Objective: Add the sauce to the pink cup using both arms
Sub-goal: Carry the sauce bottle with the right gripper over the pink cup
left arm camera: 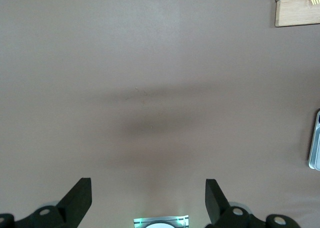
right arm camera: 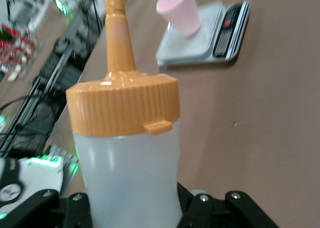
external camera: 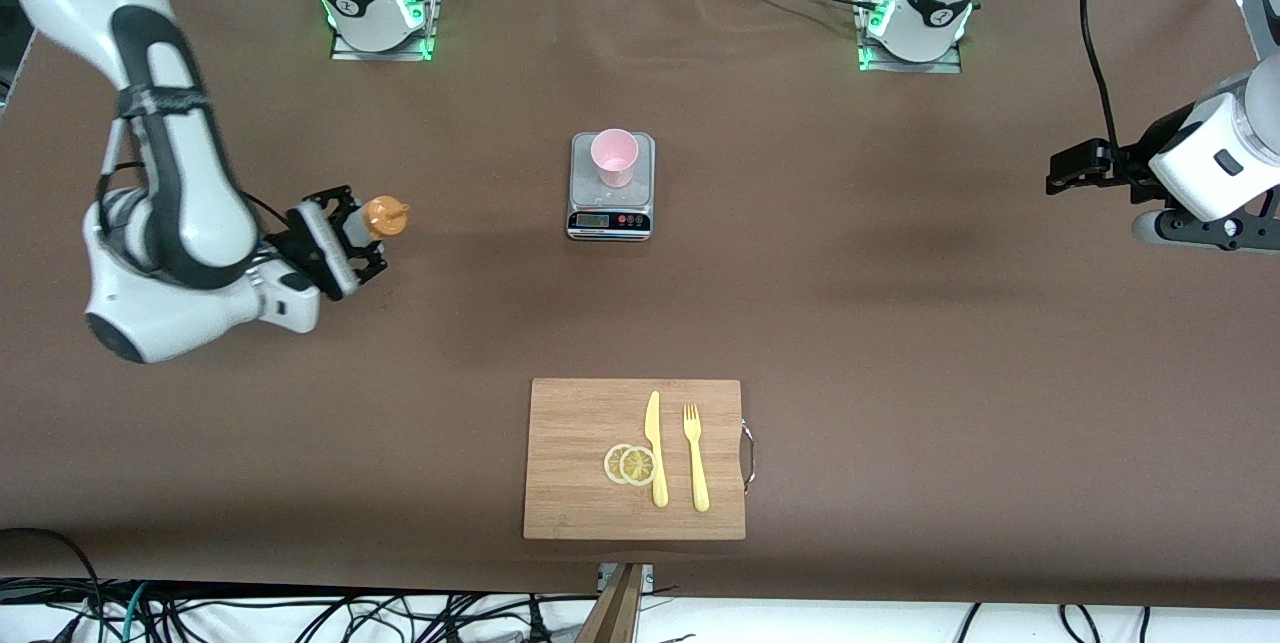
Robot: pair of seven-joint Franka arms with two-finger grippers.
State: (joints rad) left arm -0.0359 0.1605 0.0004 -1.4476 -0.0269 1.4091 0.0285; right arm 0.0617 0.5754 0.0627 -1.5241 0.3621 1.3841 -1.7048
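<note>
- The right pincer point(external camera: 352, 241), over the bench point(external camera: 900, 323) at the right arm's end, clamps the sauce point(external camera: 383, 217).
- The pink cup point(external camera: 614, 157) stands on a scale point(external camera: 611, 208), well apart from it.
- The left pincer point(left arm camera: 148, 198) waits spread wide over bare bench.

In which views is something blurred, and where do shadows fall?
Right wrist view: the pale pink plastic cup and steel kitchen scale look soft; the translucent orange-capped squeeze bottle is sharper. Left wrist view: a dark smeared shadow crosses the brown table. Front view: evenly lit.
</note>
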